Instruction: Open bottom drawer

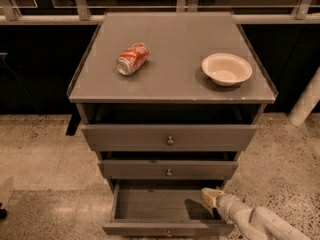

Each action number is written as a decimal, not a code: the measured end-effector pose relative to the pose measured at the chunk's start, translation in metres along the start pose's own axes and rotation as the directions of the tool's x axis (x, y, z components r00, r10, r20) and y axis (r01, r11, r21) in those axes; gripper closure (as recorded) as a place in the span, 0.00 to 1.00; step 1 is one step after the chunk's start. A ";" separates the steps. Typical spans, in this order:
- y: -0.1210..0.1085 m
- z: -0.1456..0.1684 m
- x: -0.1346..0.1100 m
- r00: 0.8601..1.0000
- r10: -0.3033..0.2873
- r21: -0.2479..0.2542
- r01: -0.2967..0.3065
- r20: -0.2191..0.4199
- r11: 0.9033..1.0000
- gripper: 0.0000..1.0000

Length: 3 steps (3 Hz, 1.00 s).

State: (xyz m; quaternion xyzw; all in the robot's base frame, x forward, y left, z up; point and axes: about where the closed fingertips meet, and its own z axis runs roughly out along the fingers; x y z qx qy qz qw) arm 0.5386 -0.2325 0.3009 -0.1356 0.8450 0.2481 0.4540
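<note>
You see the bottom drawer point(145, 228) pulled well out below the counter's point(175, 39) front edge. The gripper point(212, 196) sits inside its right end, under the front-right corner; it holds nothing, but you cannot tell whether its fingers are open or closed. A can point(132, 59) lies toward the left edge and a bowl point(226, 69) toward the right.

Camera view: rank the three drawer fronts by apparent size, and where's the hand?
1. top drawer
2. middle drawer
3. bottom drawer, thinnest-looking, though pulled out and cropped, so unsure against the middle.
The hand is over its right side.
</note>
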 end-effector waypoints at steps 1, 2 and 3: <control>0.000 0.000 0.000 1.000 0.000 0.000 0.000 0.000 1.000 0.11; 0.000 0.000 0.000 1.000 0.000 0.000 0.000 0.000 1.000 0.00; 0.000 0.000 0.000 1.000 0.000 0.000 0.000 0.000 1.000 0.00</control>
